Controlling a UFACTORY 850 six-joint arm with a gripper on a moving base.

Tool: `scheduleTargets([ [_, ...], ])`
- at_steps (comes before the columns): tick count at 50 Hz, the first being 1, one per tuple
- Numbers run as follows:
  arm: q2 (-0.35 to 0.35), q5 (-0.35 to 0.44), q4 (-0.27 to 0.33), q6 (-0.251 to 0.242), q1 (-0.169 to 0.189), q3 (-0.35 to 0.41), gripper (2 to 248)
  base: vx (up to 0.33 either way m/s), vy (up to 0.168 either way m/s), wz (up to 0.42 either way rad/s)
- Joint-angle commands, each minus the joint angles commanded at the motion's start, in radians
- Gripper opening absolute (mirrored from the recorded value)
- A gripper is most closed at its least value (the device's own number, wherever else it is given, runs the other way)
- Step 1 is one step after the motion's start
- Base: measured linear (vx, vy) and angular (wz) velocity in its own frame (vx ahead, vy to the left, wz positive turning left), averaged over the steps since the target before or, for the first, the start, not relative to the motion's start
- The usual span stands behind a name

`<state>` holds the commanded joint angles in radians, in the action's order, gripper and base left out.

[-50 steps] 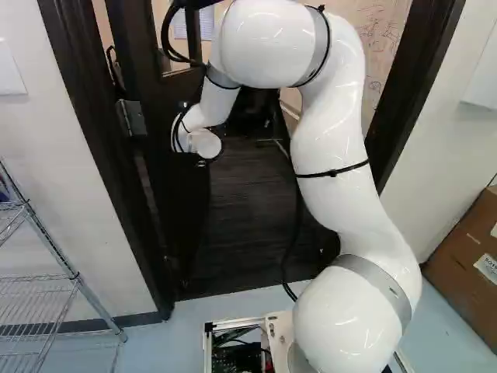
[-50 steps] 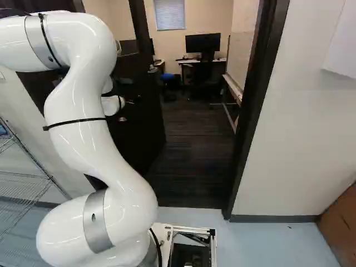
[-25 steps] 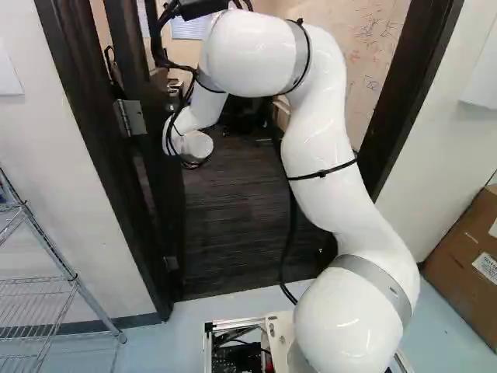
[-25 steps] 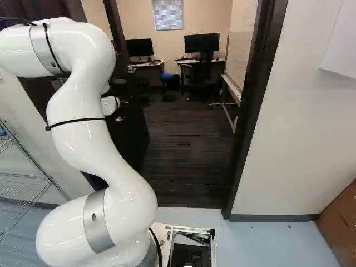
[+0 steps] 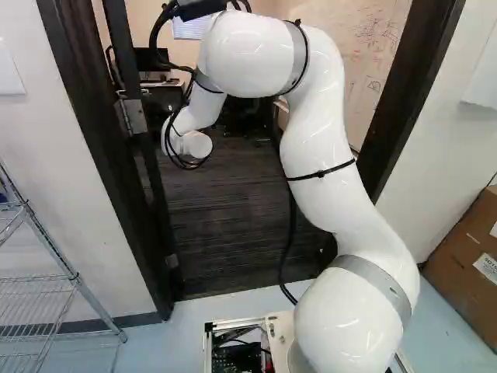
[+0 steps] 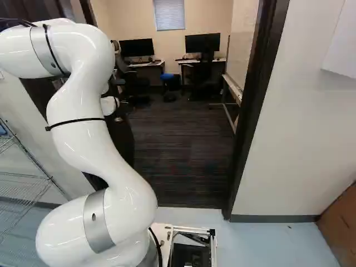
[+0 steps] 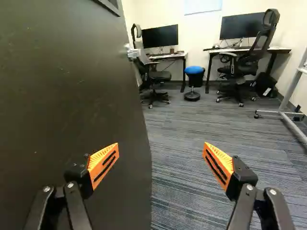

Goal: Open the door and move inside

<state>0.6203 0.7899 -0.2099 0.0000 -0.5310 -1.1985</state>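
The dark door [image 7: 72, 105] stands swung inward, its broad face filling the wrist view beside and beyond one finger. A metal latch or handle part [image 7: 131, 53] shows near its free edge. My gripper [image 7: 160, 165] is open, its orange-padded fingers wide apart with nothing gripped between them. In the right base view the door [image 6: 123, 142] shows partly behind my arm. The doorway's dark frame [image 6: 253, 105] stands to the right of the opening. My arm's wrist reaches into the doorway at the left; the base views hide the fingers, and whether the arm touches the door I cannot tell.
Beyond the doorway, a carpeted room [image 6: 183, 150] holds desks with monitors [image 7: 160, 36], office chairs [image 7: 240, 67], a blue-topped stool [image 7: 194, 72] and a whiteboard stand [image 7: 288, 103]. Outside are a wire shelf [image 5: 39, 280] at the left and a cardboard box [image 5: 466, 268] at the right.
The door has swung farther inward, uncovering more of the room. My upper arm and wrist have shifted a little left in the left base view. The base has not moved.
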Motion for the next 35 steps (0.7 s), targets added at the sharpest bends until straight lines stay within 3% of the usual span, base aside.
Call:
scheduleTargets([
  [35, -0.094, 0.000, 0.000, 0.000, 0.057, 0.125, 247, 0.000, 0.000, 0.000],
])
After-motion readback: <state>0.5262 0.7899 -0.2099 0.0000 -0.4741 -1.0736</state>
